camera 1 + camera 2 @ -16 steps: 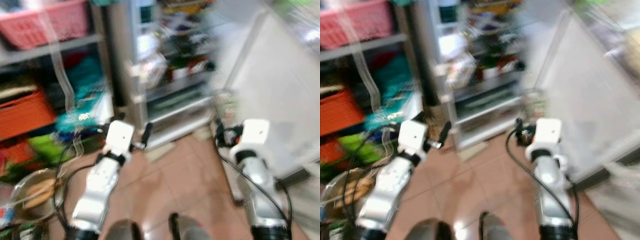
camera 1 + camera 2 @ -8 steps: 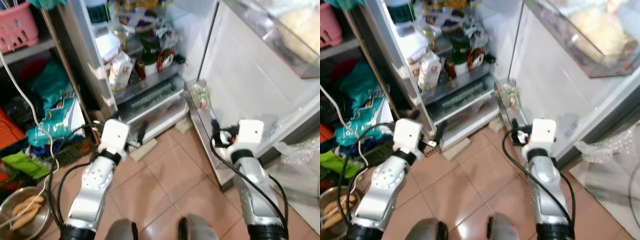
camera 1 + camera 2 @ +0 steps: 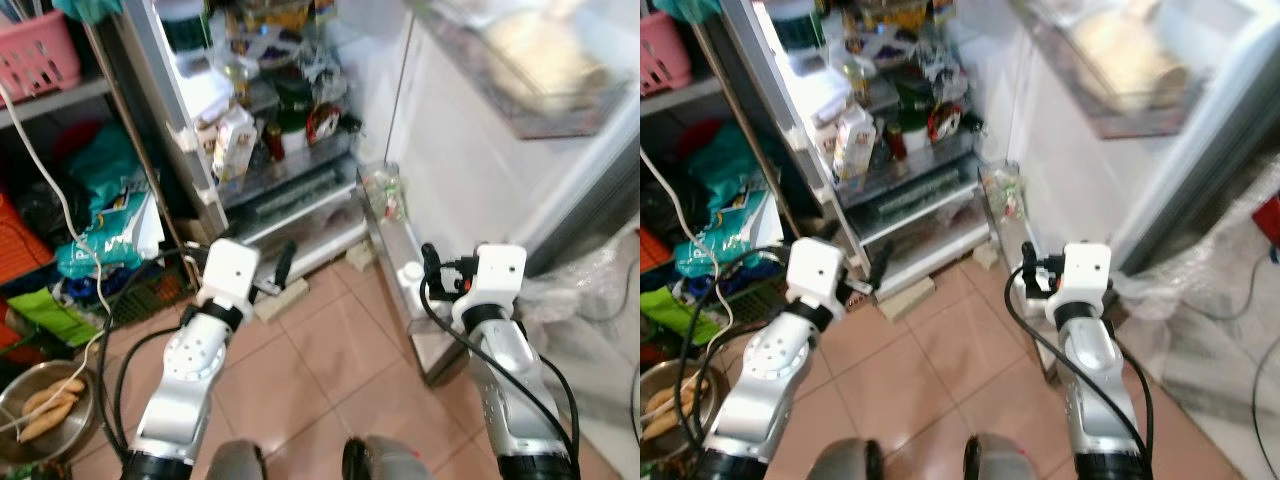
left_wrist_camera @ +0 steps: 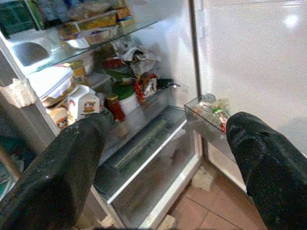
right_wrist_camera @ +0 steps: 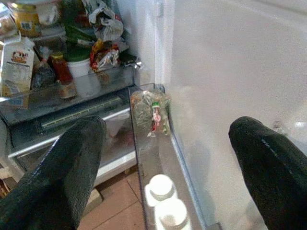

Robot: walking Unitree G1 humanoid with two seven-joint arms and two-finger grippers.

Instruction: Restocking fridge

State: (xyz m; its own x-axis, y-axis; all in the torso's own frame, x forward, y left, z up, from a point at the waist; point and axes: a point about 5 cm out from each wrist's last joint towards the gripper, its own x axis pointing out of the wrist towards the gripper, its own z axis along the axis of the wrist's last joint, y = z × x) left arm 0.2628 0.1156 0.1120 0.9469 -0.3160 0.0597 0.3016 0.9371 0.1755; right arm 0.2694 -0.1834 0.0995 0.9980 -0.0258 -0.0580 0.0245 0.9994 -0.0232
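The fridge (image 3: 290, 120) stands open, its shelves crowded with jars, packets and a milk carton (image 4: 81, 103). Below them is a clear drawer (image 3: 300, 205). Its white door (image 3: 470, 150) swings out to the right, with a low door bin (image 5: 144, 139) holding a bag of greens (image 5: 149, 108) and two white bottles (image 5: 163, 188). My left gripper (image 4: 168, 124) is open and empty, low in front of the drawer (image 3: 272, 272). My right gripper (image 5: 168, 129) is open and empty, just short of the door bin (image 3: 432, 275).
Storage shelves at the left hold a pink basket (image 3: 40, 50) and teal bags (image 3: 110, 235), with a white cable (image 3: 75, 230) hanging down. A metal bowl (image 3: 45, 410) sits on the tiled floor. A wood block (image 3: 282, 298) lies by the fridge base. Clear plastic (image 3: 590, 290) lies at the right.
The blurred view has swung from the shelves to the open fridge and sharpened. Both arms have moved a little, staying low. The door bin with white bottles now sits close before my right gripper.
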